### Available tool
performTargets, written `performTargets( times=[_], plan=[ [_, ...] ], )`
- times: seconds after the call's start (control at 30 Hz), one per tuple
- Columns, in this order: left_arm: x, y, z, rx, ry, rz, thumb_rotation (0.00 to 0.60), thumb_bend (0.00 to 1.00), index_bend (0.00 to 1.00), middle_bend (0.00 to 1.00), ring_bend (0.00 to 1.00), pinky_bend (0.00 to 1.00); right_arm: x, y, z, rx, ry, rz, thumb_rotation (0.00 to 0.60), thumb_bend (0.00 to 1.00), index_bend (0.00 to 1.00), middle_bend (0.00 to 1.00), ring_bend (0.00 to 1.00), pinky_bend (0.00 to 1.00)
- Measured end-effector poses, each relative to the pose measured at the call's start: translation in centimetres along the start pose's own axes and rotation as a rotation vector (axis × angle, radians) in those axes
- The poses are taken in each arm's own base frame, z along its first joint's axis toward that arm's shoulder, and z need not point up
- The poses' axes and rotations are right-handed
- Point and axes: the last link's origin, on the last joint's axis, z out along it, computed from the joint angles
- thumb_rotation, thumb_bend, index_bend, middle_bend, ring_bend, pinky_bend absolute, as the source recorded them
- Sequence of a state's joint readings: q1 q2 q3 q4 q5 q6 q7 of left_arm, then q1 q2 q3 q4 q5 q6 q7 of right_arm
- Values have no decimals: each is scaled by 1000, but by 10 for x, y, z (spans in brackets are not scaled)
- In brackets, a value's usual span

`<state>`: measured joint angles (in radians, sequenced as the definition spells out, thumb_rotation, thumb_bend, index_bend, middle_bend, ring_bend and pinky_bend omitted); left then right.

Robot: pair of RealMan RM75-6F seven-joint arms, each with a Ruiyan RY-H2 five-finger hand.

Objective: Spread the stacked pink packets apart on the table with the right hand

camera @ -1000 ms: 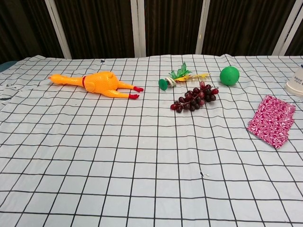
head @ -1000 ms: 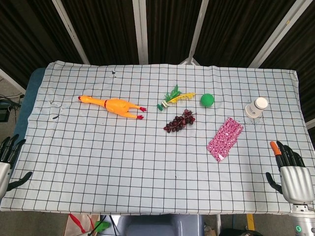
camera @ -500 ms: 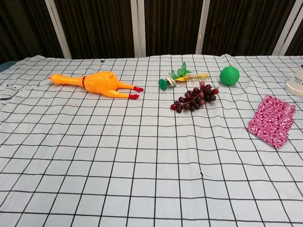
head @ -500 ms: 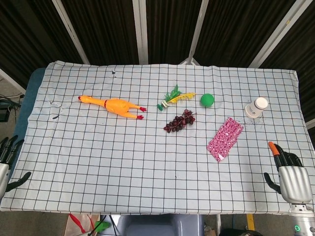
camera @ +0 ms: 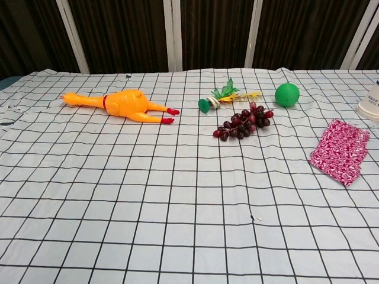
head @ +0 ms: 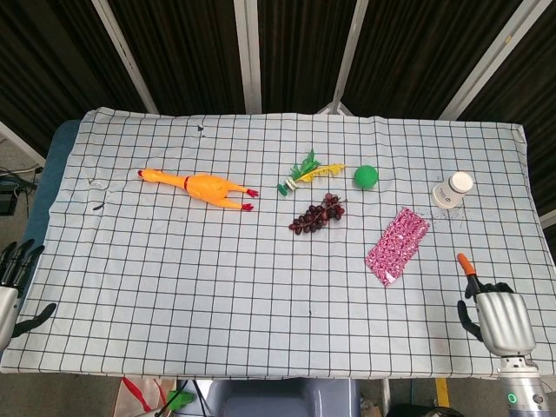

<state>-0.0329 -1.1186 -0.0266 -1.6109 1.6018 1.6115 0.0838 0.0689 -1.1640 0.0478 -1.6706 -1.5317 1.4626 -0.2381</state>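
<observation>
- Tablecloth (head: 261,287) in white with a black grid is covering the whole table we are looking down on, its edges slightly rumpled at the far side
- Behind the table we are seeing dark corrugated panels crossed by pale metal bars (head: 248,52)
- We are finding the pink packets (head: 398,246) lying as one flat stack on the cloth toward the right side, tilted on a diagonal; in the chest view the stack (camera: 340,151) is sitting near the right edge of the frame
- We are seeing our right hand (head: 497,314) hovering at the near right corner of the table, apart from the packets, one orange-tipped finger pointing up and away, the other fingers looking curled in, and nothing in its grasp
- Our left hand (head: 12,282) is hanging off the near left edge, fingers spread and holding nothing
- We are noting a white bottle (head: 453,190) standing just beyond the packets
- A green ball (head: 366,176), a bunch of dark grapes (head: 318,214) and a green and yellow feathered toy (head: 306,171) are lying near the middle, left of the packets
- A rubber chicken (head: 201,186) is lying on its side further left, well apart
- Nothing is lying between our right hand and the packets but bare cloth
</observation>
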Motion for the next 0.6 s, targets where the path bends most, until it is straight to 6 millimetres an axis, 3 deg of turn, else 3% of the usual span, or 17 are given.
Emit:
performTargets(
  times=[0.3,0.6],
  plan=[
    [0,0,0,-1,0,0,600,271,104,44,28,165,-19,-16,14,63,-80,-86,600,709,184,801,809,624],
    [-1,0,2,5,-6,1,600,271,103,43,28,169,-36,-32,33,114,-160,-174,600,729,184,817,825,624]
  ],
)
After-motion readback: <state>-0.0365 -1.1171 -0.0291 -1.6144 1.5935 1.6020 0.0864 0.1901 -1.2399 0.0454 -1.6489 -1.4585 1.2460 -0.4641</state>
